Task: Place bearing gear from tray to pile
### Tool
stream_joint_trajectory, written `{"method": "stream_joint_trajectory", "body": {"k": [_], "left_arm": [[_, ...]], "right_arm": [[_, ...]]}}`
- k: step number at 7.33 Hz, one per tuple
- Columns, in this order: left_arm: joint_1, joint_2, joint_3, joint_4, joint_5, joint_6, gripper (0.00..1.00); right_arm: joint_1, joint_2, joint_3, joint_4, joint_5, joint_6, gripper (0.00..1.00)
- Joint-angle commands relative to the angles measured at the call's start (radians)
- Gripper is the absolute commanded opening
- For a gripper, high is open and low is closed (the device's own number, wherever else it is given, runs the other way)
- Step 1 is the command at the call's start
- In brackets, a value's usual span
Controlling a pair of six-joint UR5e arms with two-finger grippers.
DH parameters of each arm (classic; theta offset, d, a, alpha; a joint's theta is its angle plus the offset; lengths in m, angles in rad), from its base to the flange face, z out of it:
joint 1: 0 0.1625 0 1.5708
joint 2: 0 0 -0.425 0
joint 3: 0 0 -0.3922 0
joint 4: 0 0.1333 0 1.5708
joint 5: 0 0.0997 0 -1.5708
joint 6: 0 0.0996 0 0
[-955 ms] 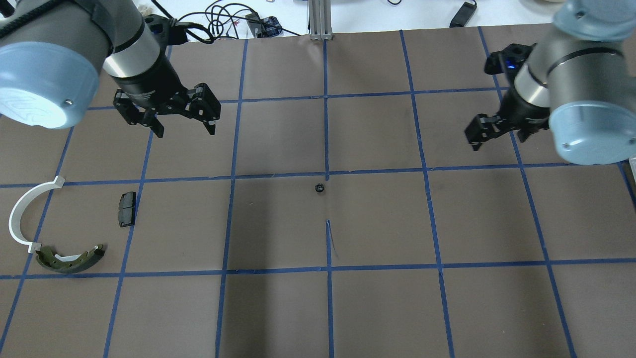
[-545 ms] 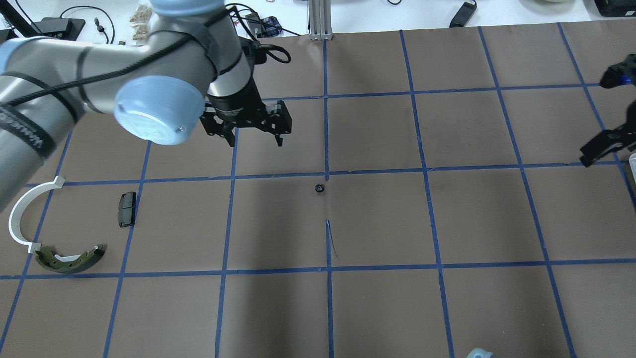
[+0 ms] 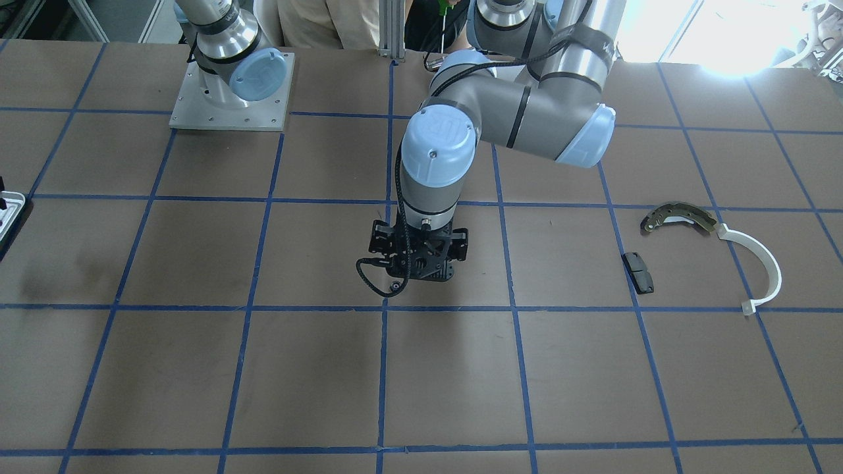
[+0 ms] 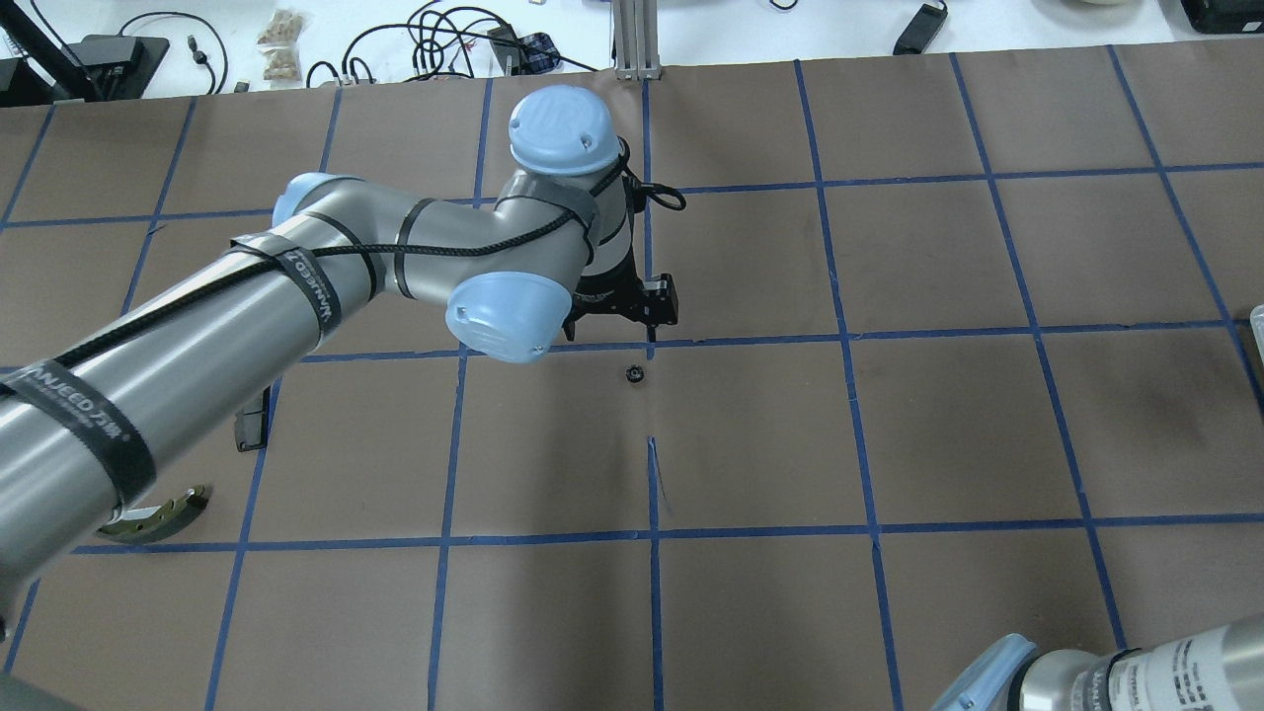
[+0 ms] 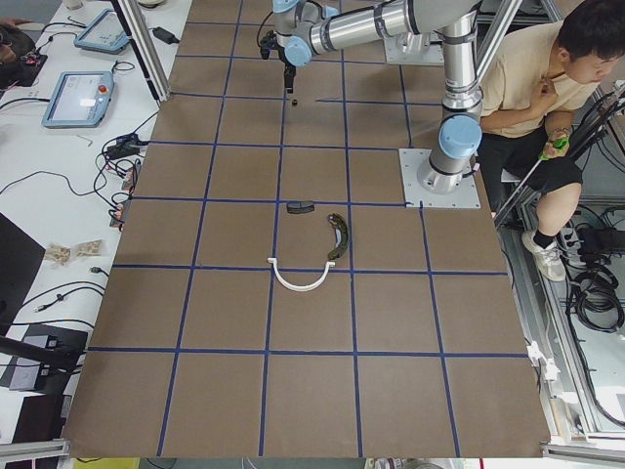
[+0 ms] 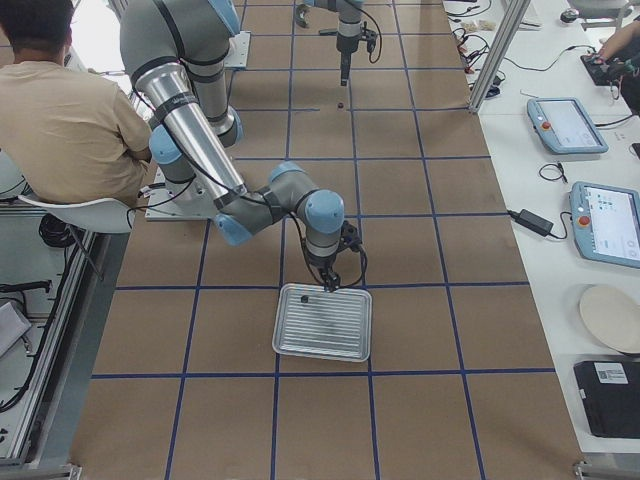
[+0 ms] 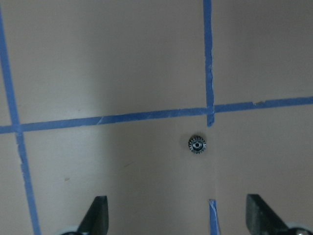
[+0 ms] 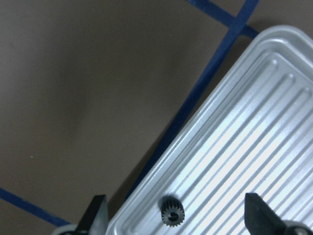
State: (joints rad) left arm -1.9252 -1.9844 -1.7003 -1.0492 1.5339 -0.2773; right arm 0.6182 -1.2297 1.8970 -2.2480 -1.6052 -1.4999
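A small black toothed metal gear lies alone on the brown bench, about midway between its left and right edges and beside a blue tape crossing. The left end effector hangs close over it, spread wide and holding nothing. Toward the right edge, the right end effector, also wide and empty, hangs over a ridged silvery metal tray. A second black gear sits just inside the tray's rim. A curved brass-grey brake shoe, a white plastic half-ring and a black rectangular pad lie toward the left edge.

Blue tape lines grid the brown table; cables lie beyond.
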Motion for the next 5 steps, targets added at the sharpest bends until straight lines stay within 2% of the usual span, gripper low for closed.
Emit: {"method": "stream_joint_trajectory", "body": {"k": [1, 2, 3, 4, 5], "left_arm": [[-0.026, -0.062, -0.047, 0.087, 0.008, -0.022, 1.00], [-0.026, -0.074, -0.068, 0.141, 0.008, -0.022, 1.00], [-0.028, -0.086, -0.076, 0.156, 0.008, -0.022, 0.95], [-0.028, -0.090, -0.075, 0.159, 0.006, -0.023, 0.79], [-0.028, -0.097, -0.064, 0.161, 0.005, -0.028, 0.62]], "right_arm": [[-0.040, 0.073, 0.001, -0.058, -0.008, -0.115, 0.93], [-0.054, 0.081, 0.002, -0.061, -0.010, -0.120, 0.93], [-0.054, 0.088, 0.002, -0.059, -0.010, -0.115, 0.87], [-0.054, 0.091, 0.002, -0.061, -0.007, -0.121, 0.71], [-0.054, 0.093, 0.004, -0.056, -0.009, -0.122, 0.60]]}}
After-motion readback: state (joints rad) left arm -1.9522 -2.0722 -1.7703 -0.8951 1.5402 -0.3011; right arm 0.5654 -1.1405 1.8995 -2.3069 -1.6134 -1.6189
